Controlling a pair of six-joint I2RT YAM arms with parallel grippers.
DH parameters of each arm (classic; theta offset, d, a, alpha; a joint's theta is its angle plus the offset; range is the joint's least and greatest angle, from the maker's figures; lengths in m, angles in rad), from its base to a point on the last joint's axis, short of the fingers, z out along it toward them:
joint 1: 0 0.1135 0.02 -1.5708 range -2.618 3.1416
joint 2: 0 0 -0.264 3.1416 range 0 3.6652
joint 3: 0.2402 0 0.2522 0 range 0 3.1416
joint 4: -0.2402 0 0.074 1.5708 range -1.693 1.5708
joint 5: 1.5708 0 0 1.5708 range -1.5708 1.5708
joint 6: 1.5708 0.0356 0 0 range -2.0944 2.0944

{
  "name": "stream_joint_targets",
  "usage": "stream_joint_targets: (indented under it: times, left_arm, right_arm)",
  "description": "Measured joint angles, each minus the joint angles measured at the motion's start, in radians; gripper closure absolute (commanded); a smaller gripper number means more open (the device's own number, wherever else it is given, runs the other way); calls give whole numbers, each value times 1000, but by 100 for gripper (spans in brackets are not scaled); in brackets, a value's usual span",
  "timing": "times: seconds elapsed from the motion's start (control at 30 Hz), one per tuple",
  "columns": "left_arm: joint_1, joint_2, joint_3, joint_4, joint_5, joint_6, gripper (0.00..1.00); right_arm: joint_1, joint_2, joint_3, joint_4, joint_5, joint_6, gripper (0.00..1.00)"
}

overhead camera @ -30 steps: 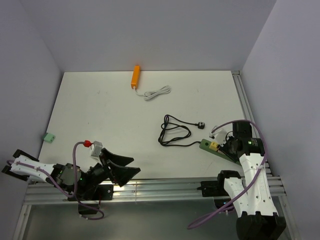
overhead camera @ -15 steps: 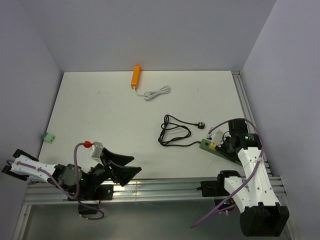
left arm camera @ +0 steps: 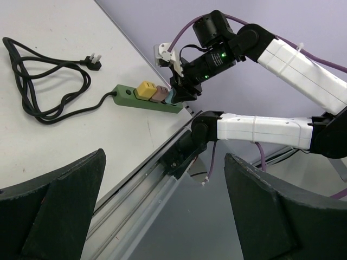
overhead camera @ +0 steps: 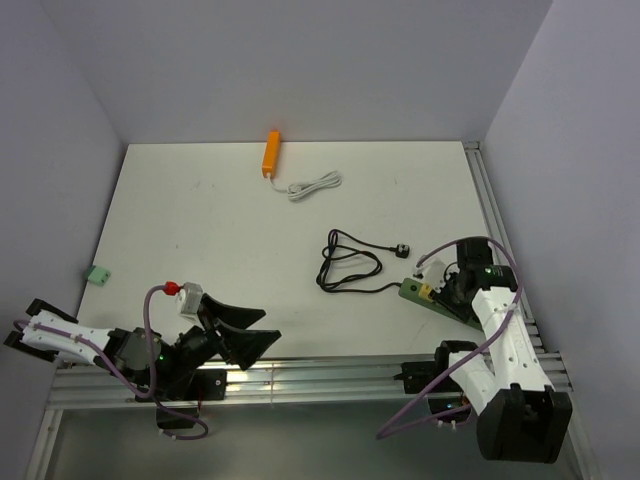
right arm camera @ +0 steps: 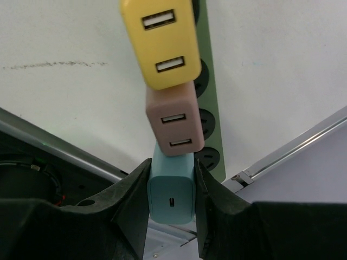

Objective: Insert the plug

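- At the near right edge of the white table [overhead camera: 200,230], a green power strip [overhead camera: 411,291] lies at an angle.
- Seen from the right wrist, a yellow adapter [right arm camera: 161,43] and a pink adapter [right arm camera: 174,127] sit in a row on the strip.
- Right gripper [right arm camera: 172,187]: its two black fingers are clamped on the sides of a light blue plug [right arm camera: 171,205], which touches the pink adapter at the strip's end. Whether its pins are seated cannot be told.
- Left gripper [overhead camera: 245,335]: jaws spread wide, holding nothing, high over the near left edge, well apart from the strip.
- A coiled black cable [overhead camera: 348,266] lies just left of the strip.
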Motion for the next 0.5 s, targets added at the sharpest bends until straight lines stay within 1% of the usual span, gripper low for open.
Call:
stream_joint_targets:
  times: [0.23, 0.5]
  left_arm:
    - [0, -26, -6, -2, -14, 1, 3]
    - [0, -51, -22, 8, -25, 17, 3]
  right_arm:
    - [-60, 20, 0, 57, -19, -60, 100]
    - [-78, 37, -1, 101, -31, -87, 100]
